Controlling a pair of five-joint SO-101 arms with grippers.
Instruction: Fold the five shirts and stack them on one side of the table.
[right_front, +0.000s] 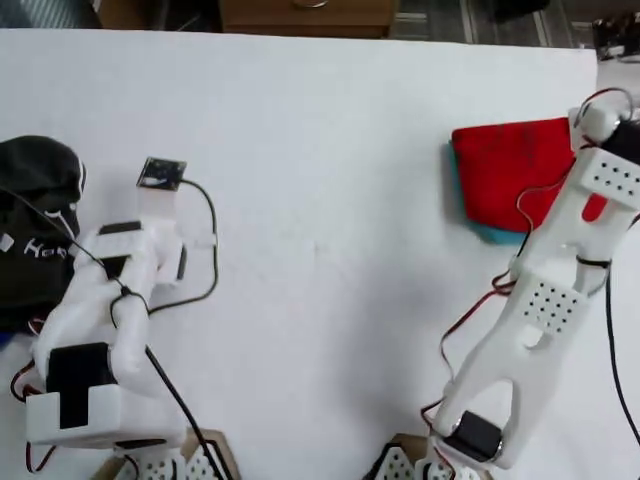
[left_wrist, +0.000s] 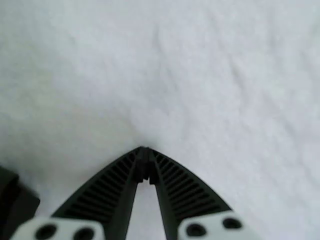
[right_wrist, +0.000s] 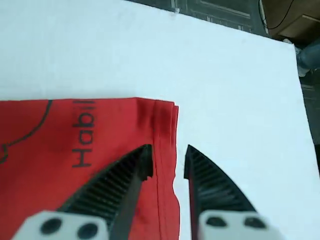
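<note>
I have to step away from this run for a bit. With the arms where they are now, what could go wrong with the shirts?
The right gripper, fingers open, straddles the folded edge of the red shirt. Closing there might pinch only the top layers and pull the fold open. Dragging it could also slide it off the teal shirt beneath.

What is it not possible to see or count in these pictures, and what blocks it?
- High view: the teal shirt shows just an edge under the red shirt, so any layers further below are hidden.
- High view: the right arm covers part of the red shirt.
- High view: the black shirt heap is cut off by the picture's edge and partly covered by the left arm; its number of garments is unclear.
</note>
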